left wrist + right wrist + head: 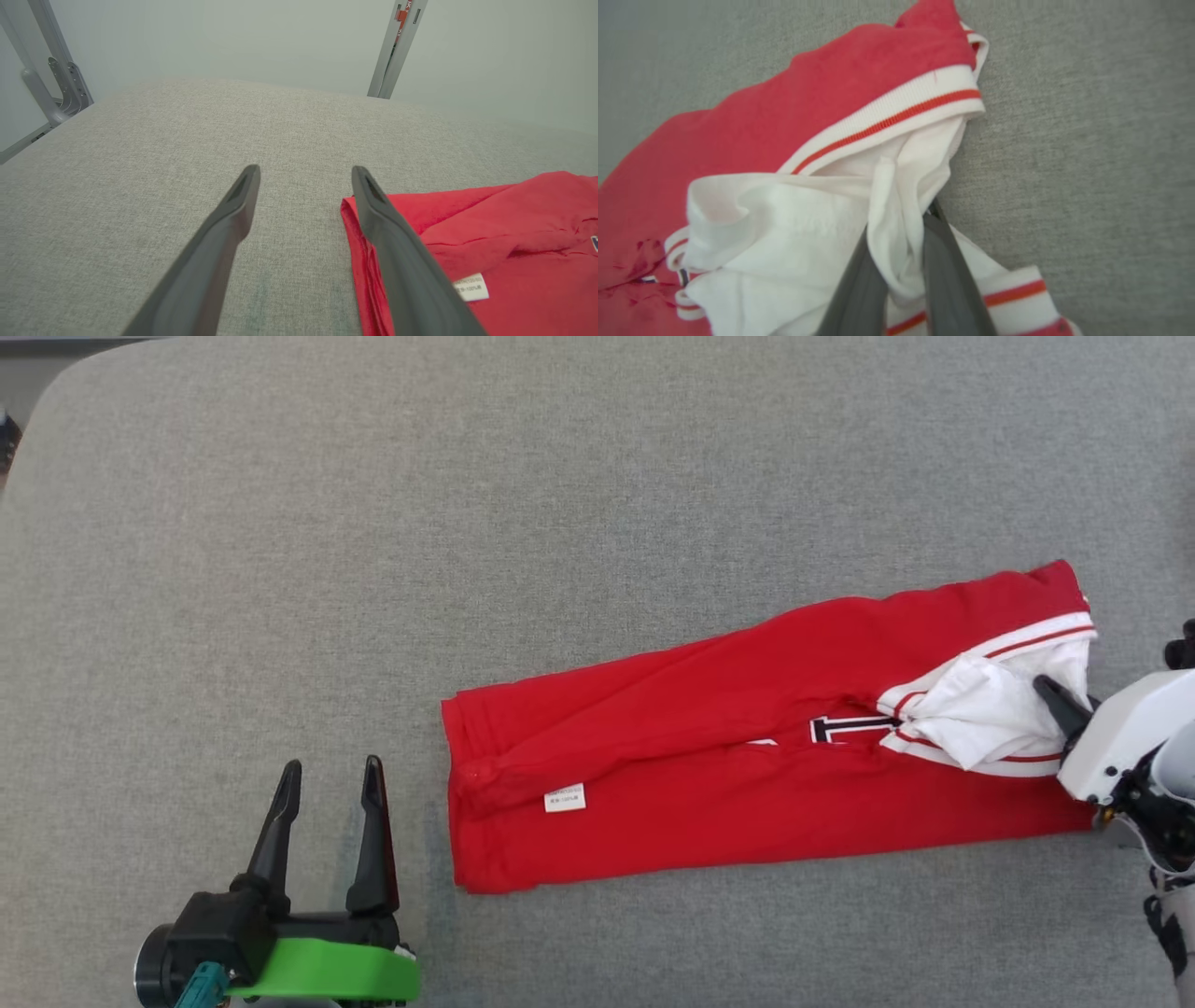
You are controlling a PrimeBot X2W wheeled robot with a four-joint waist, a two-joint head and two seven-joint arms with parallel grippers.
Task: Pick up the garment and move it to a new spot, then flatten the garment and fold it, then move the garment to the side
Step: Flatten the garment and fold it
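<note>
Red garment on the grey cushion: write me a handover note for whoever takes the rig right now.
Left gripper: open, empty, beside the hem end of the red garment.
Right gripper: shut on the white fabric at the collar end.
Garment: lies as a long strip on the grey cushion, care label facing up.
Done: looks flattened and folded lengthwise.
Left: probably fold it shorter, then move it aside.
</note>
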